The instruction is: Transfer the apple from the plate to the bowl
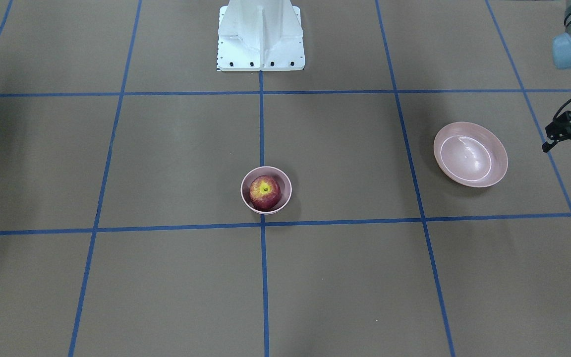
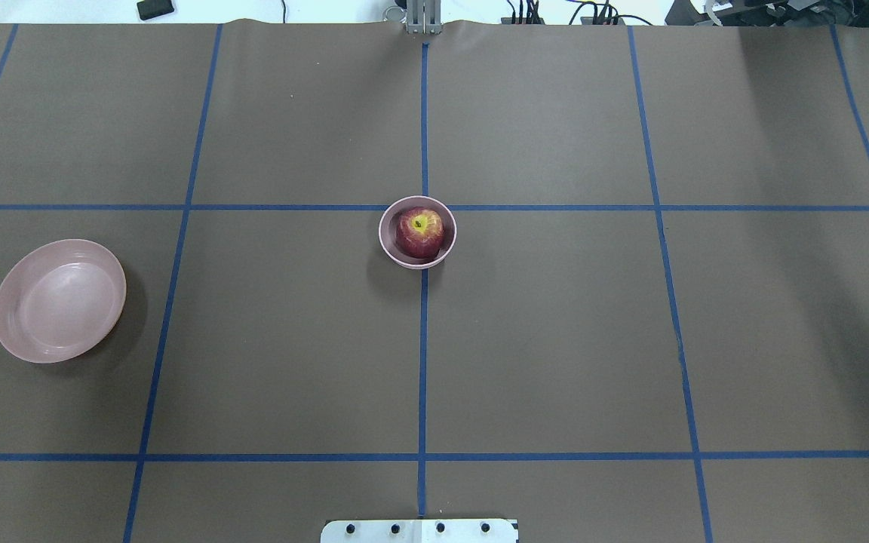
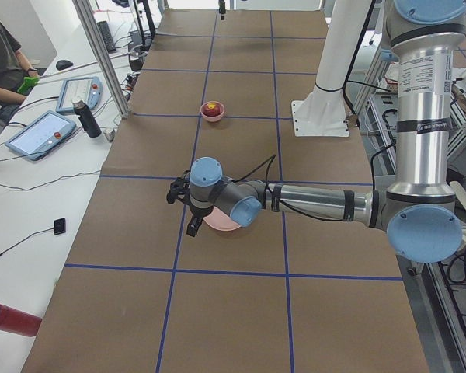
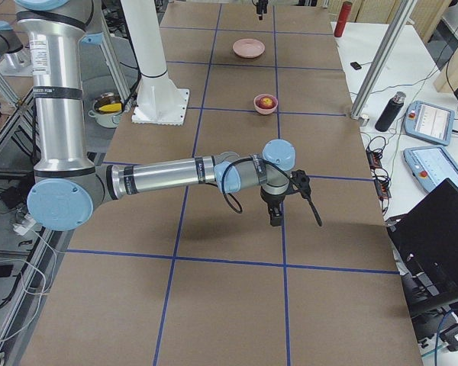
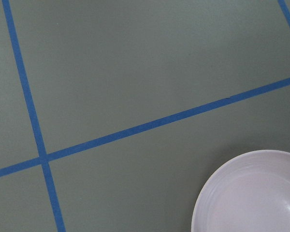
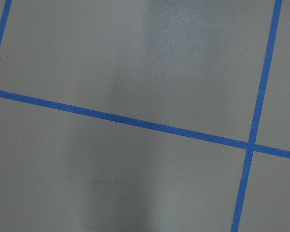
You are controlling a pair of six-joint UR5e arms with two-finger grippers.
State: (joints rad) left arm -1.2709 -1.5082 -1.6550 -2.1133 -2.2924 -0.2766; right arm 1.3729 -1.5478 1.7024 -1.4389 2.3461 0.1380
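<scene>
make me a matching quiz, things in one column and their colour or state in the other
1. apple
2. bowl
3. plate
4. left hand

a. pale pink, shallow, empty
b. black, open, holding nothing
c. dark red with a yellow-green top
d. pale pink, deep, filled

Pairs: 1-c, 2-d, 3-a, 4-b
</scene>
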